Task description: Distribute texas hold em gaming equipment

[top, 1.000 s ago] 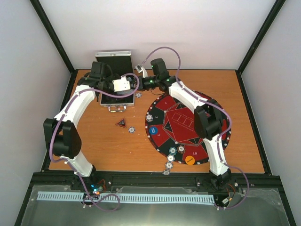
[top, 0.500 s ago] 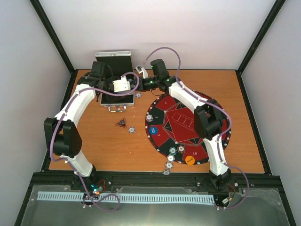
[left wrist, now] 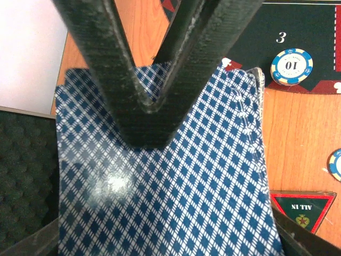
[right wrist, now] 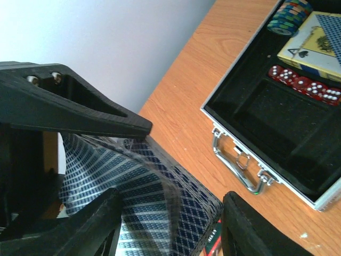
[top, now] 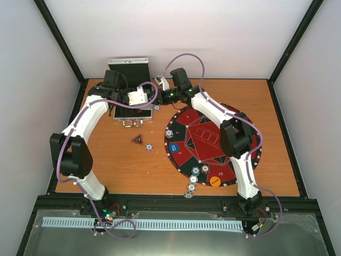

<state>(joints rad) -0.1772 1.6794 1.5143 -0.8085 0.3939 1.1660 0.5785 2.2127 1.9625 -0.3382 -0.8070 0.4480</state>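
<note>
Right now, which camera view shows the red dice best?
The right wrist view: the red dice lie in a row inside the open case, pips visible. In the top view the left arm partly hides the case; no dice show. The left wrist view shows cards, no dice.

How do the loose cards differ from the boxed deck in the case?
Loose cards are bare and stacked; boxed deck is squared in a yellow box. Loose cards sit in the left hand; boxed deck lies in the case beside red dice. Only the loose cards show blue diamond pattern.
</note>
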